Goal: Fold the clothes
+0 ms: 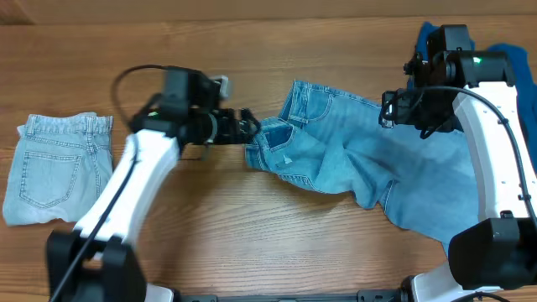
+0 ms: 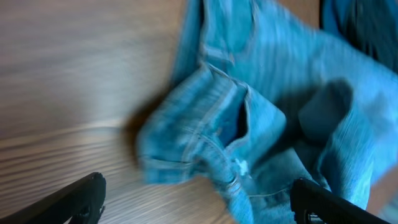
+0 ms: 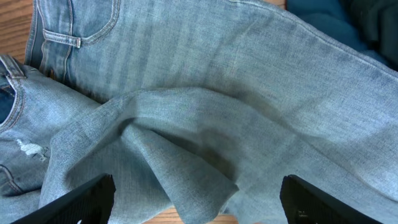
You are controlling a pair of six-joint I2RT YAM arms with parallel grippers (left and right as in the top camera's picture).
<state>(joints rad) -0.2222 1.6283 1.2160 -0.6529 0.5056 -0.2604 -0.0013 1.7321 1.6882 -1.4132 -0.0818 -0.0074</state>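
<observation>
2 grippers, both spread wide and empty: our left gripper (image 1: 250, 127) sits just beside the waistband (image 1: 270, 138) of the rumpled light-blue denim jeans (image 1: 352, 159), legs running toward our right gripper (image 3: 199, 198).

On table (image 1: 252, 235): spread jeans (image 1: 352, 159), waistband just ahead of left gripper (image 1: 250, 127), legs under right gripper (image 1: 390, 111). Well to the left of left gripper: folded jeans (image 1: 54, 168). Behind right gripper: garment pile (image 1: 512, 52), beside the legs.
</observation>
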